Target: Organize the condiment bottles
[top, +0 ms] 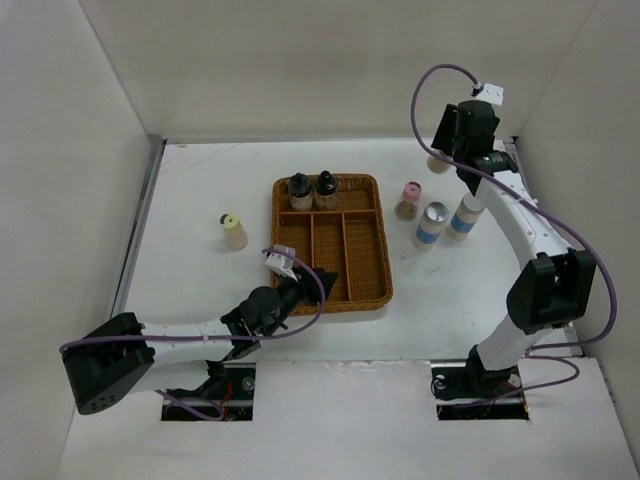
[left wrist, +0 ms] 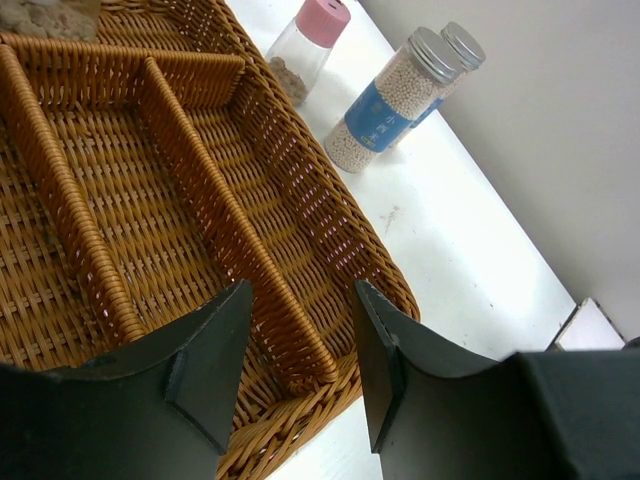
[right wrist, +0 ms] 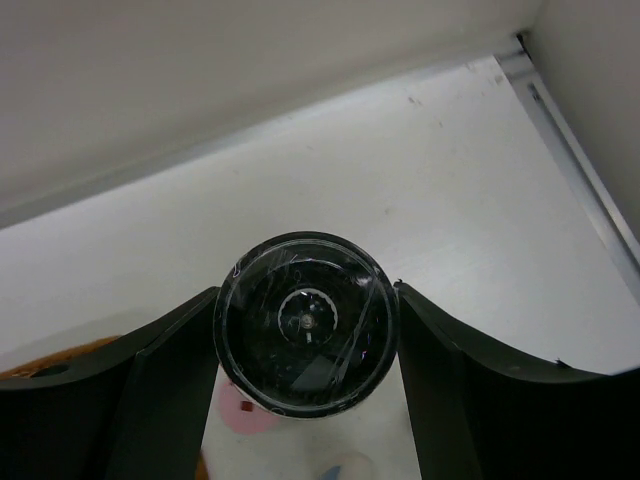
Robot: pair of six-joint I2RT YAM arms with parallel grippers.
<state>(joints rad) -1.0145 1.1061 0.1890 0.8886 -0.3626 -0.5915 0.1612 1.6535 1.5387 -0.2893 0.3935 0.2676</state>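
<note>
Leftmost, the yellow-capped bottle [top: 233,231] stands on the counter [top: 200,290], well left of the left end effector [top: 325,280]. That end effector hangs partly open and empty over the tray's [top: 385,240] near half, with two dark-capped bottles [top: 300,190] in the far compartment beyond it. To its right, its wrist view shows brown grains in the pink-capped bottle [left wrist: 305,45] and white beads in the blue-labelled silver-capped bottles [left wrist: 385,105]. The right end effector [right wrist: 307,300] is clamped on a third dark-capped bottle [right wrist: 305,340]. Its wrist view shows only the glossy black cap, and the top view alone shows the pale body.

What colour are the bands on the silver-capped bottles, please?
Blue bands, clearest in the left wrist view.
</note>
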